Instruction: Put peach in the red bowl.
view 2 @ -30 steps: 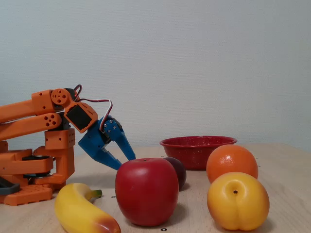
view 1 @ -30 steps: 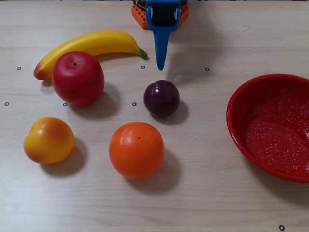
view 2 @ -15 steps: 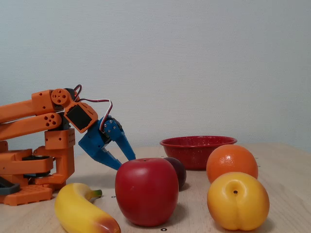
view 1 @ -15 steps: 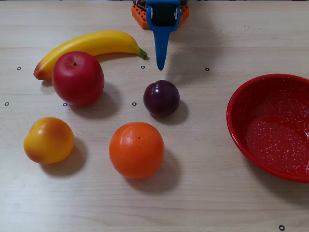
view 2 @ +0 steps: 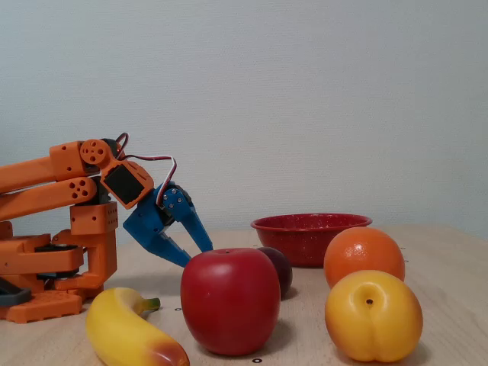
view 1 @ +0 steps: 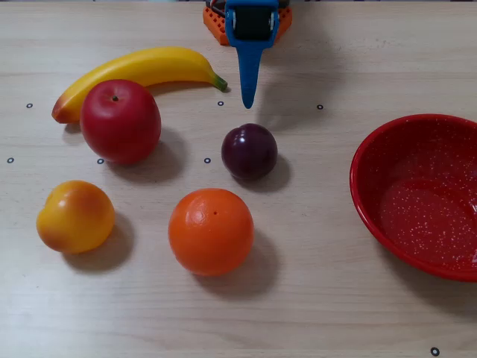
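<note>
One folded arm angles its slightly parted hand downward, empty.

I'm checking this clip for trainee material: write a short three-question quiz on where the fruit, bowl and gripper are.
1. True or false: the peach already lies in the red bowl.
2. In the top-down fixed view, which fruit lies nearest the gripper? A) orange B) plum C) apple
3. Fill in: the banana lies behind the ____.

Key: 1. False; it sits on the table, bowl empty. 2. B. 3. apple.
</note>
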Motion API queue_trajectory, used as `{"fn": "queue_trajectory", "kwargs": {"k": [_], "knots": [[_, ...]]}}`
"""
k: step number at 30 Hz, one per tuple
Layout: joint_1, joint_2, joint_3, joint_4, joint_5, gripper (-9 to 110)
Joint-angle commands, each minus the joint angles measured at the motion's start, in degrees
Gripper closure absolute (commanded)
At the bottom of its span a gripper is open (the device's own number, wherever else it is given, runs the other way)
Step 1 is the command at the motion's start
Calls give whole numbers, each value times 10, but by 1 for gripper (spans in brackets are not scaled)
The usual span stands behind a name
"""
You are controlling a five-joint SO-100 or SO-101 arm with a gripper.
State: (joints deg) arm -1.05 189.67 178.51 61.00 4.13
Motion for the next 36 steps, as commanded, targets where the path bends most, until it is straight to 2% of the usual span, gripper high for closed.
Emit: {"fn": "queue_trajectory", "kwargs": {"k": [1, 18, 36], "knots": [[-9, 12, 8, -15, -9, 102], [-11, 7, -1, -16, -18, 102], [4, -228, -291, 5, -80, 102]]}}
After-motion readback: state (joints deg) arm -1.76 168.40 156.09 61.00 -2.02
